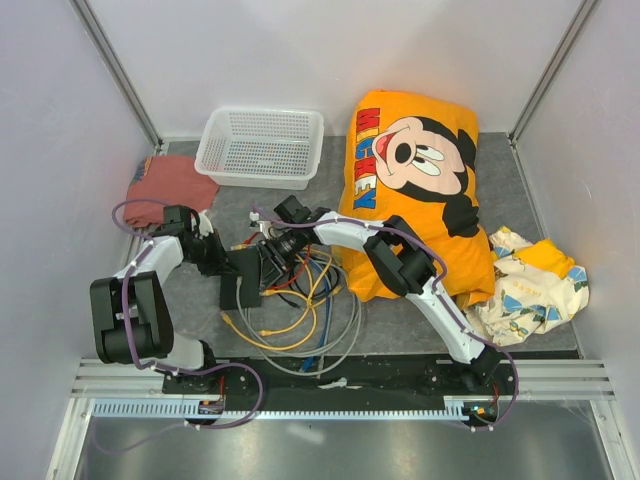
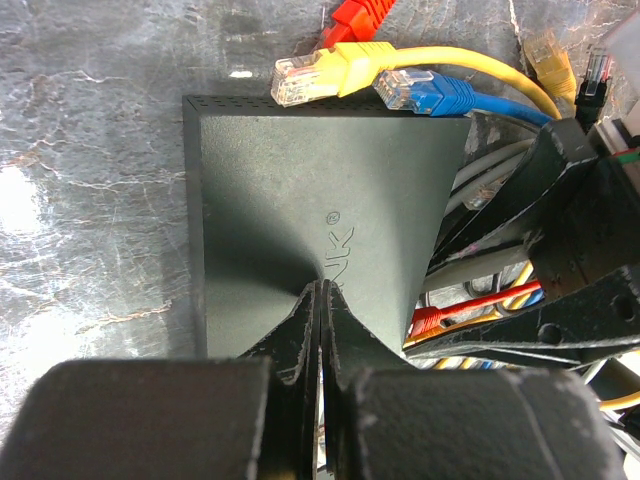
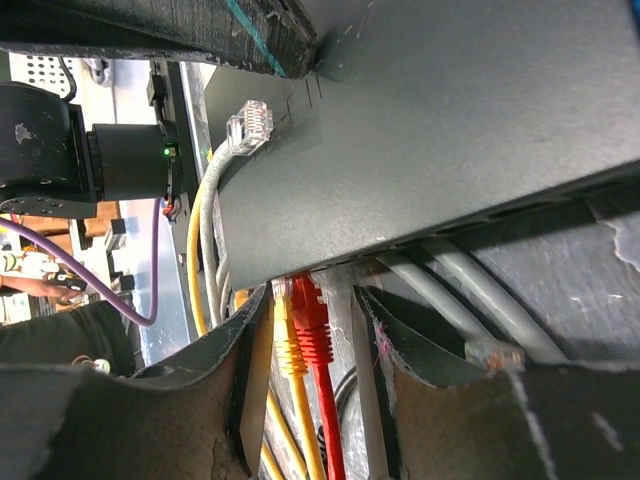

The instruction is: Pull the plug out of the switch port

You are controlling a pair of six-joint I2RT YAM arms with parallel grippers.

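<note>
Switch pinned by one gripper while the other straddled its plugs.

Top view: the flat matte-black rectangular switch (image 1: 240, 290) lay on the left part of the mat, at 6 o'clock of the white mesh basket (image 1: 262, 148). The left gripper (image 1: 225, 260) met it from 10 o'clock and the right gripper (image 1: 268, 258) from 2 o'clock. Left wrist view: the left gripper's fingers were pressed together with nothing between them, tips resting on the switch's lid, probably to stop it sliding. Right wrist view: the right gripper stood spread, fingers (image 3: 420, 400) flanking a red plug (image 3: 312, 335) and a yellow plug (image 3: 285, 345) seemingly seated in the switch's edge, apparently lined up for a pull.
</note>
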